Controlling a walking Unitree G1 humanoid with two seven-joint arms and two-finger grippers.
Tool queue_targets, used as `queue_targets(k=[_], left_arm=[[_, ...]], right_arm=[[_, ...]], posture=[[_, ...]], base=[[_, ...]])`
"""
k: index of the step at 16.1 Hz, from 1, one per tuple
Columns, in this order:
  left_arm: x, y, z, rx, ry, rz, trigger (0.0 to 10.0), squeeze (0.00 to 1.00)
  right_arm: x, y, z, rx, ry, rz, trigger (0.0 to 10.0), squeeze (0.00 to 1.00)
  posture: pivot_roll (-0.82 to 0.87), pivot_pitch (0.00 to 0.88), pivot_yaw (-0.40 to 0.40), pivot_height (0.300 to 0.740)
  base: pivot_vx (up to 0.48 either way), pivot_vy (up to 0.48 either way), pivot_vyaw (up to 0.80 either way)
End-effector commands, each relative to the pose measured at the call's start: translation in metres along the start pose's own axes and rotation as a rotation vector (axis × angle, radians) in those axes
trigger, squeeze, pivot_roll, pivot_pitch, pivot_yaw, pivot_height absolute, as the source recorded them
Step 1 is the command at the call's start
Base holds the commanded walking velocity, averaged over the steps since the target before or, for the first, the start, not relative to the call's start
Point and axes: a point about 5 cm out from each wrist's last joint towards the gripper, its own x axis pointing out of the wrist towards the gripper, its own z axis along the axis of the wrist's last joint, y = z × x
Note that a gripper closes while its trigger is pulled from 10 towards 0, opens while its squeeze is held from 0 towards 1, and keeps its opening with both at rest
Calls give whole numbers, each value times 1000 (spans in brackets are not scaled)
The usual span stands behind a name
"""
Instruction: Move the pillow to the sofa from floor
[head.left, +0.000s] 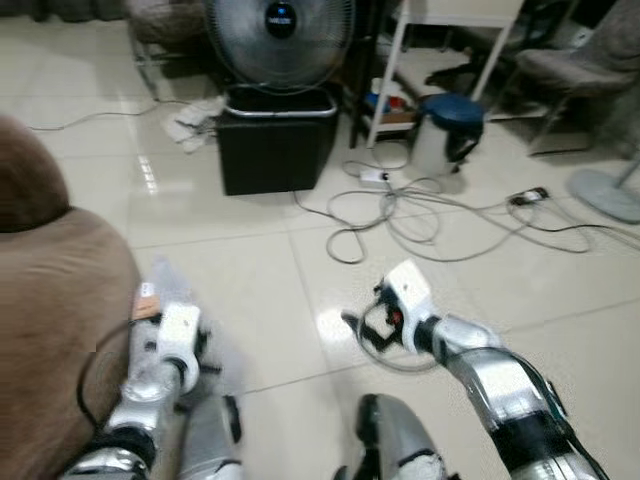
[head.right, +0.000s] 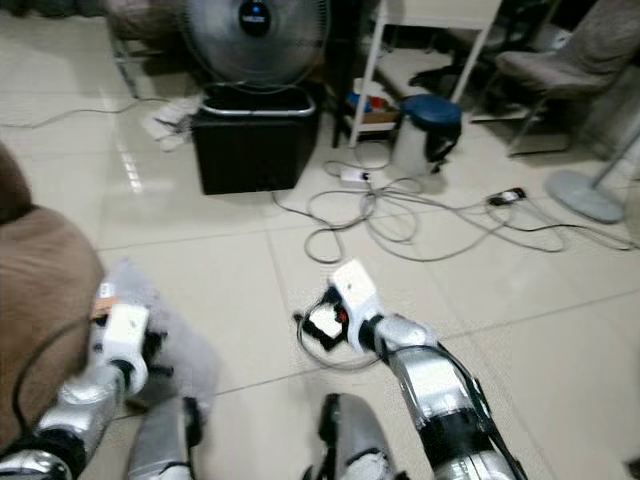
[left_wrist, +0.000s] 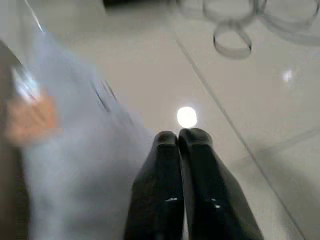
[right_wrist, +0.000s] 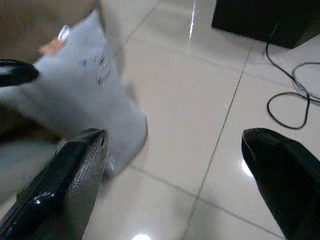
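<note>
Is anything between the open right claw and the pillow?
Nothing visible. In the right wrist view, bare tile lies between the right claw and the pillow, which leans against the brown sofa. The left claw is beside the pillow, shut.

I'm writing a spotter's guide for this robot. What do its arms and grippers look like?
Both arms are shiny silver with black joint bands and black cables. Each wrist carries a white boxy housing. The left gripper and right gripper each have two long glossy black fingers.

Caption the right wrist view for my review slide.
Open right gripper faces the pale pillow on the tiled floor beside the brown sofa.
</note>
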Motion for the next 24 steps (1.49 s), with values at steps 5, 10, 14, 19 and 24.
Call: queue_targets(k=[5,10,14,19,24], left_arm=[[-9,0,77,-42,-378,-43,10000,0],[-26,-25,82,-40,-413,-61,10000,0],[-26,-27,87,14,-390,-52,10000,0],[-24,-30,93,96,-367,-61,10000,0],[-20,-31,97,45,-354,-83,10000,0]], right_arm=[[11,-11,9,18,-70,-123,10000,0],[19,-12,7,29,-98,-190,10000,0],[21,-14,7,11,-97,-178,10000,0],[19,-16,-13,37,-37,-207,10000,0],[12,-24,-26,102,-31,-307,10000,0]], posture=[[173,0,-52,586],[178,0,-47,586],[172,0,-50,586],[161,0,-25,586],[140,0,3,586]], base=[[0,0,0],[0,0,640],[0,-364,800],[0,-459,320],[0,-179,0]])
